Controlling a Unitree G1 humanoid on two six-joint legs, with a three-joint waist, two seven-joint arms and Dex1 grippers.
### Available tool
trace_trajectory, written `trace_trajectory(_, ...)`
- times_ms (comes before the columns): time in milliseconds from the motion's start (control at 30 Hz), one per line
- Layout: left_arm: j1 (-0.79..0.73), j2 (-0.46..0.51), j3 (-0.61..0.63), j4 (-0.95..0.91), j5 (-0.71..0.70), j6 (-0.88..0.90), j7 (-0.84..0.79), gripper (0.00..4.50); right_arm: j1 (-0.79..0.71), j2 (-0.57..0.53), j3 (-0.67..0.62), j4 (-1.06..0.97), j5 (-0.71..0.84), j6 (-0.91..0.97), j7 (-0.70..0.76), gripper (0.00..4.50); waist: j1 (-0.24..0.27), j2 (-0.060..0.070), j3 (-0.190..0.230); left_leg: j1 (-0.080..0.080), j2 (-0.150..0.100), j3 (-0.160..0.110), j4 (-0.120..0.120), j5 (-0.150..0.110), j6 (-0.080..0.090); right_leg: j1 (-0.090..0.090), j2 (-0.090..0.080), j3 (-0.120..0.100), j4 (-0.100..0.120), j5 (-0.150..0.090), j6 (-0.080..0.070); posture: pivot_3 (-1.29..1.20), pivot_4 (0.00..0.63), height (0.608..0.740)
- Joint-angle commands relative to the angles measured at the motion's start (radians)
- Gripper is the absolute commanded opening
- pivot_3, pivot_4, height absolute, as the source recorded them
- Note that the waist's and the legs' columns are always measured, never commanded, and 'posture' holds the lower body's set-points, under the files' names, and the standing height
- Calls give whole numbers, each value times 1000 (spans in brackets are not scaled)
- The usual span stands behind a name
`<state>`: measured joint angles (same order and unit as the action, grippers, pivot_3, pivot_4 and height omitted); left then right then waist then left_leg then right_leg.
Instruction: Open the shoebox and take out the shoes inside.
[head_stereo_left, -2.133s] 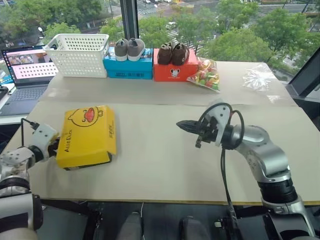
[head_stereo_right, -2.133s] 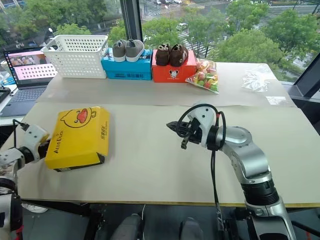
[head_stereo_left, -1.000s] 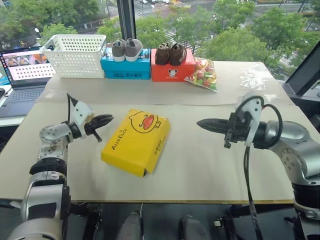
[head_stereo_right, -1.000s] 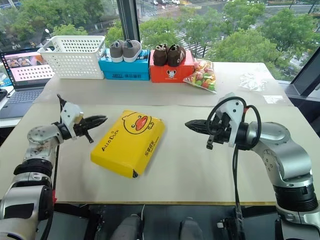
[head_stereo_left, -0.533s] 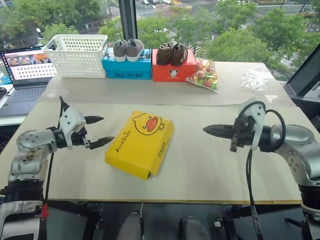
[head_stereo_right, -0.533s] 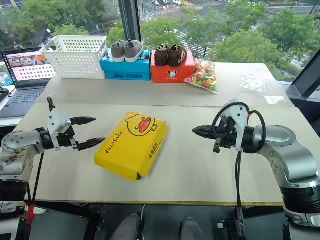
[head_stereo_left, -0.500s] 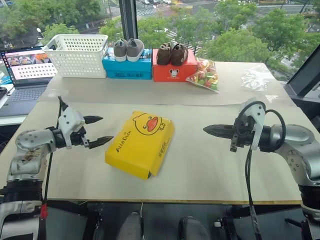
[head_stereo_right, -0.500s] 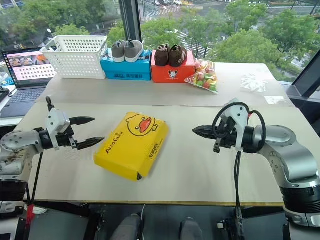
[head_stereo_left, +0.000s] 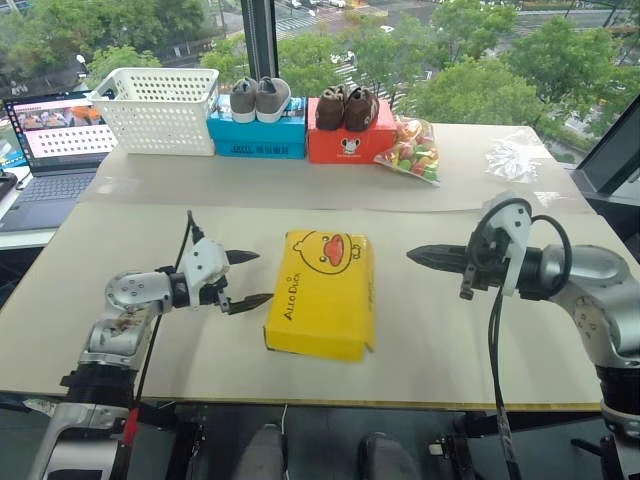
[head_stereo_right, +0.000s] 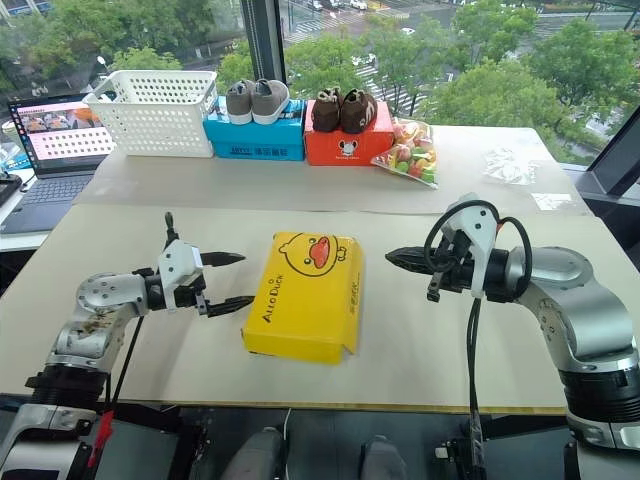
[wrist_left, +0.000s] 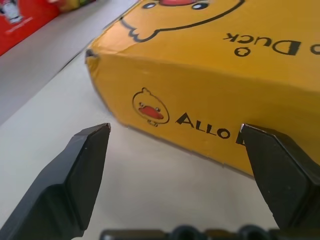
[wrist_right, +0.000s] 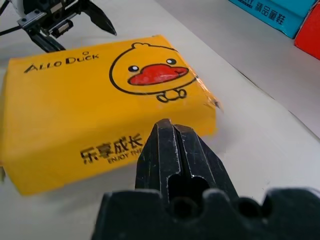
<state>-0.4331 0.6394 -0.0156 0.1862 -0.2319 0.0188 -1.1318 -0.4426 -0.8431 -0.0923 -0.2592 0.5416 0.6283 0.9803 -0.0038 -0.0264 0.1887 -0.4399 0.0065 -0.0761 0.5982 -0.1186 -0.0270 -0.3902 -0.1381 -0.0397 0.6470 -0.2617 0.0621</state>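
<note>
1. We see the shoebox (head_stereo_right: 303, 295) lying flat on the table (head_stereo_right: 400, 350), lid closed, duck face up, near the front edge and between the two arms.
2. The left gripper (head_stereo_right: 226, 282) sits just beside the box's left long side, its two black fingers (wrist_left: 75, 165) spread wide apart and empty. From the left wrist view the fingers frame the box's yellow side wall, but we cannot quite tell whether either tip touches it; it looks like a small gap remains.
3. The right gripper (head_stereo_right: 398, 258) hovers to the right of the box, apart from it, pointing toward it. Its fingers (wrist_right: 172, 150) are pressed together with nothing between them.
4. The shoes are hidden, presumably inside the closed box.
5. Along the far edge of the table we see a white basket (head_stereo_right: 155, 110), a blue box (head_stereo_right: 255, 135) with a grey pair (head_stereo_right: 256, 100) on top, and an orange-red box (head_stereo_right: 345, 145) carrying a brown pair (head_stereo_right: 342, 110).
6. A bag of coloured sweets (head_stereo_right: 408, 150) lies just right of the orange-red box, and a laptop (head_stereo_right: 50, 150) stands off the table's left end.
</note>
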Motion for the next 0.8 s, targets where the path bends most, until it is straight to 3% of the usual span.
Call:
trace_trajectory(33,-48,48,19,-21,8,-11,-8,4469,13,-56,-49,-27,-3,0,11,0,0,0,0,0,0,0,0,0,0,0,0,0,0,0,0,0,150,740)
trace_trajectory(100,-73,132,22,-24,23,31,-50,4469,14,-80,-46,-13,-13,-6,19,0,-1,0,0,0,0,0,0,0,0,0,0,0,0,0,0,0,150,740)
trace_trajectory(267,-167,314,107,-178,-177,373,-158,4469,29,-101,-22,6,-25,-17,38,0,-12,0,0,-1,1,0,0,0,0,0,1,0,-1,0,0,0,150,740)
trace_trajectory(433,-278,449,119,-328,-338,619,-251,4469,23,-43,129,86,-150,-147,72,0,-13,0,1,0,2,0,1,-1,1,0,2,0,-1,0,0,0,150,740)
trace_trajectory(600,-292,548,130,-406,-414,737,-302,4469,-13,30,217,161,-199,-214,119,0,-20,3,2,0,3,1,1,-1,1,-1,3,2,-1,-1,0,0,150,740)
trace_trajectory(700,-270,594,144,-420,-418,753,-311,4469,-16,45,283,203,-265,-281,154,0,-21,3,2,-1,5,1,1,-1,1,-1,6,2,-1,0,0,0,150,740)
trace_trajectory(800,-233,636,162,-405,-397,762,-292,4469,-29,106,288,206,-236,-267,162,0,-22,3,2,0,7,1,1,-1,1,-2,7,2,-1,-1,-1,0,150,740)
